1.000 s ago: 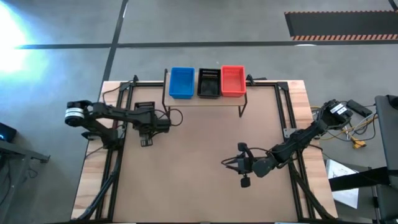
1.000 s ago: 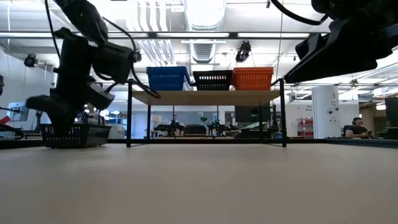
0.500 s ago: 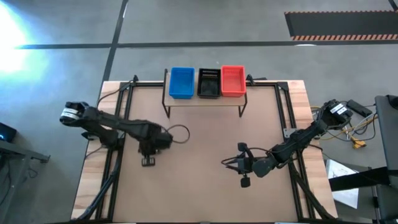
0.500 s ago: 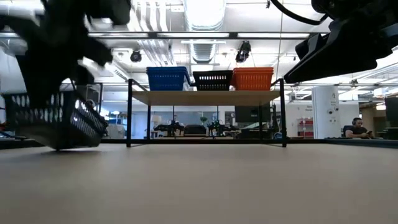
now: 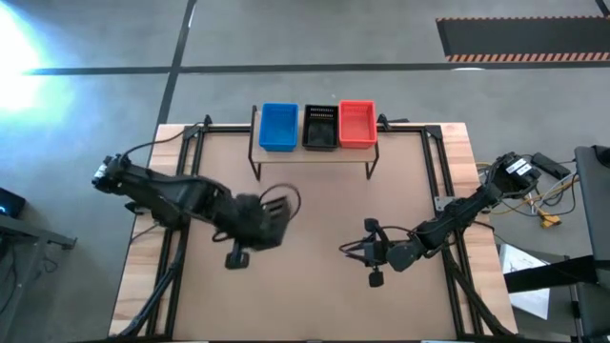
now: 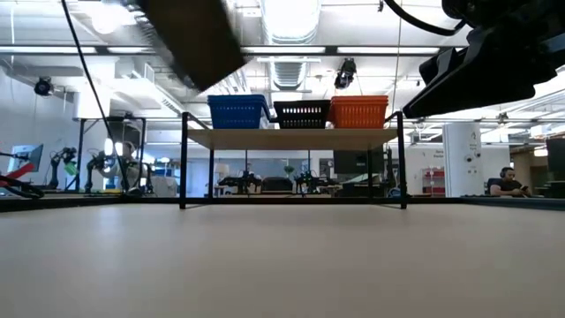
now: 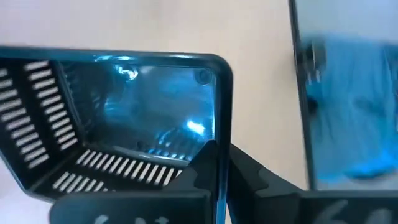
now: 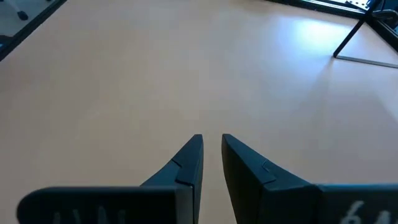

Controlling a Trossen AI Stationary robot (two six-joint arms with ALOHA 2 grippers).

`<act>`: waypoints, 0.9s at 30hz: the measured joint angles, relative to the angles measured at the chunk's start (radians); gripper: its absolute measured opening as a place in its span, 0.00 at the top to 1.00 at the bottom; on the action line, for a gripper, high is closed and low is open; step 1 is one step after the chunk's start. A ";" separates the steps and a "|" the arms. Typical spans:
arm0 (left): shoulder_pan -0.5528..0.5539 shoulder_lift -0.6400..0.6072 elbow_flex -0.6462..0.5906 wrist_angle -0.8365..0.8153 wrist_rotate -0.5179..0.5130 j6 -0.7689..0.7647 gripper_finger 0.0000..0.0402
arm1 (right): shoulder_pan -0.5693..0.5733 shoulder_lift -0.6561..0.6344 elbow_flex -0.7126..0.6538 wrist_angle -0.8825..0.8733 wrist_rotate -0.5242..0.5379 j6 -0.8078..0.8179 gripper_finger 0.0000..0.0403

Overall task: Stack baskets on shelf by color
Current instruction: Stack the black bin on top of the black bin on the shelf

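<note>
Bare wood table (image 5: 315, 286) is seen wide between the arms. A black basket (image 7: 112, 118) is clamped by its rim in the left gripper (image 7: 217, 168), raised off the table; the right gripper (image 8: 211, 155) is held narrowly parted, empty.

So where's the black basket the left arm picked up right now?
The black basket is clamped by its rim in the left gripper, lifted off the table's left-centre in the high view, in front of the shelf.
</note>
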 joint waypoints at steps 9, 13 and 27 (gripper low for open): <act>0.200 0.233 0.430 0.026 -0.242 0.423 1.00 | 0.000 0.000 0.000 0.011 0.017 0.003 0.87; 0.333 0.366 0.570 0.027 -0.246 0.569 1.00 | 0.000 0.000 0.000 0.023 0.018 0.004 0.87; 0.595 0.571 0.653 0.108 -0.462 0.768 1.00 | 0.000 0.000 0.000 0.022 0.018 0.037 0.87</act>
